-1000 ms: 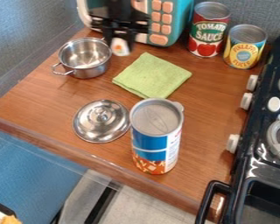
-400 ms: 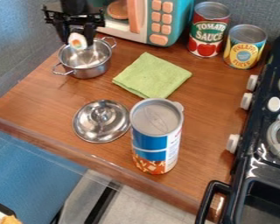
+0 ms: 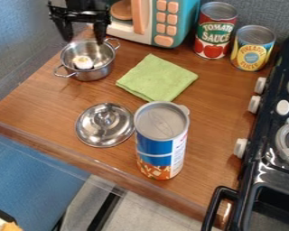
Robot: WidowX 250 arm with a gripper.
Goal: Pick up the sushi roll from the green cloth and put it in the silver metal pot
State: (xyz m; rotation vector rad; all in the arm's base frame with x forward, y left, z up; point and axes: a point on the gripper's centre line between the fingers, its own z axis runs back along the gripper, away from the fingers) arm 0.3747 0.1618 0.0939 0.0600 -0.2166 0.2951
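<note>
One black claw (image 3: 83,39) is hanging, fingers spread apart and grasping nothing, over the steel pot (image 3: 88,59); the white-and-yellow egg piece (image 3: 83,62) is lying inside the pot, below the claw.

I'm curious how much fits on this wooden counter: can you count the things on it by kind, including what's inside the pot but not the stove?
Cans: 3
Pot: 1
Egg: 1
Lid: 1
Cloth: 1
Toy microwave: 1
Total: 8
</note>
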